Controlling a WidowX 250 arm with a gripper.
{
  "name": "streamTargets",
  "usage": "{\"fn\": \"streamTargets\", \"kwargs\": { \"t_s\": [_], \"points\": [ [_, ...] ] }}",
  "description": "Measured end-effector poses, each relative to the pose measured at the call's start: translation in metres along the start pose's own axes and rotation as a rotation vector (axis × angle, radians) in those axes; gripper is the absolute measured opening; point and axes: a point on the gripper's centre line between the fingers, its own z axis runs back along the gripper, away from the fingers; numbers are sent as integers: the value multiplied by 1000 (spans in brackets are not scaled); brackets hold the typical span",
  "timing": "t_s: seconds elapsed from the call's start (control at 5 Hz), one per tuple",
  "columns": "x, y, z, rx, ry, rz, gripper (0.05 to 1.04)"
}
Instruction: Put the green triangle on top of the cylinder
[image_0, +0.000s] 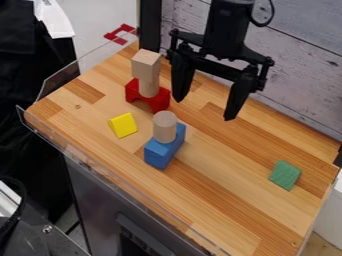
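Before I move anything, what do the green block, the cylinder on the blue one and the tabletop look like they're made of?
Green block: probably wood, painted or stained; flat, matte color, though foam is possible.
Cylinder: likely bare wood, smooth and pale tan.
Tabletop: wood or a wood-look surface, with joined light and darker strips.

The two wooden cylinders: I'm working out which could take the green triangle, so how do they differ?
The front cylinder stands on a blue block; the rear cylinder stands on a red arch. The front cylinder's top is bare, while the rear cylinder's carries a wooden block. Both are upright and of plain, light wood.
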Motion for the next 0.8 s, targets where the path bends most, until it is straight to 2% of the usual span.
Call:
{"fn": "streamTargets", "kwargs": {
  "t_s": [0.2,0.4,0.6,0.8],
  "points": [
    [-1,1,-8,9,31,2,999],
    [5,-12,-12,18,24,-45,999],
    [17,-50,-12,16,5,-143,999],
    [26,-74,-12,7,-18,-197,999]
  ]
}}
